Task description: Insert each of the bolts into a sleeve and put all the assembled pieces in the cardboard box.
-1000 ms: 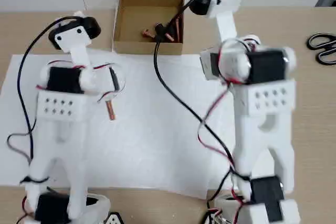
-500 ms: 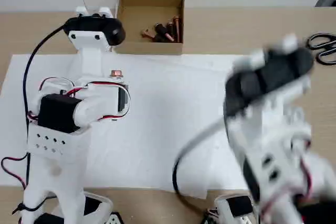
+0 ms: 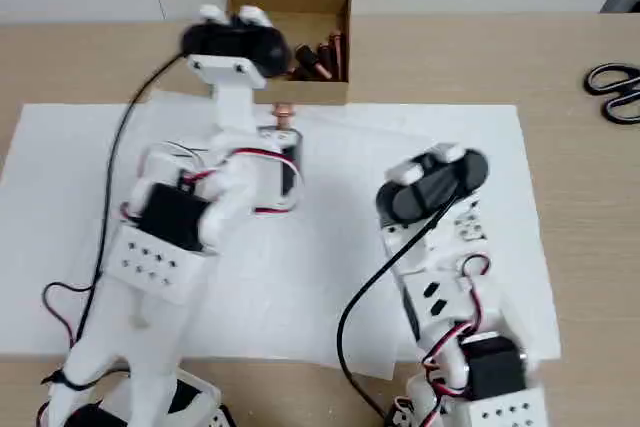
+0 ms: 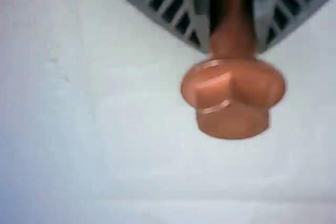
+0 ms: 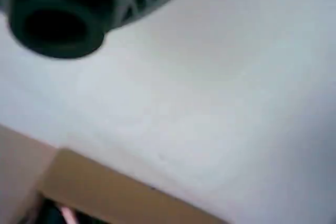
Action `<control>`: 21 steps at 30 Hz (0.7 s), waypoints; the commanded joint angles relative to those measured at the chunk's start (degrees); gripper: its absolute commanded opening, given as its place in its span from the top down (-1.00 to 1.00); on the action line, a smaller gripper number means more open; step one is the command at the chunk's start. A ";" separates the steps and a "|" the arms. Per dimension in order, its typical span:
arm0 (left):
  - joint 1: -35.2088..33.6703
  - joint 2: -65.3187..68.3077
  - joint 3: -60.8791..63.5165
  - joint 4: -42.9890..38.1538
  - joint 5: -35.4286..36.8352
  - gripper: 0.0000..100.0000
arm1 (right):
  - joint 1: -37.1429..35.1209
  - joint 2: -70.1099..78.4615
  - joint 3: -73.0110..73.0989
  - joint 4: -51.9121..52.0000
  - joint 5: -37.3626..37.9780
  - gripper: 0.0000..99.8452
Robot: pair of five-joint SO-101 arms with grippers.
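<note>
while over white paper (image 4: 79,129), left claw (image 4: 232,17) tight on a copper bolt (image 4: 232,98)

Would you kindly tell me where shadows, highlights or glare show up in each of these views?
High view: the light is soft and even, the arms cast only faint shadows on the white paper, and there is no glare. Left wrist view: the bolt, held in the left tool, has a pale highlight across its head's facets. Right wrist view: the paper shades gently, with no hard shadow.
</note>
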State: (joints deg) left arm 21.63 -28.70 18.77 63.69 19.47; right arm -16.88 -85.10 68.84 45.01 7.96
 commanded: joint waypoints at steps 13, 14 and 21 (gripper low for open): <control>3.25 -3.60 4.79 -15.47 10.55 0.99 | -10.59 -18.07 18.29 -1.36 -13.45 0.99; 2.90 -5.10 4.70 -15.65 11.69 0.99 | -10.59 -18.15 18.29 -1.36 -14.07 0.99; 3.25 -18.02 9.71 -24.26 10.02 0.99 | -10.42 -18.59 18.46 -1.36 -18.90 0.99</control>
State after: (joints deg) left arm 24.79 -41.01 27.65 45.49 31.52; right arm -27.16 -102.77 88.97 43.43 -9.36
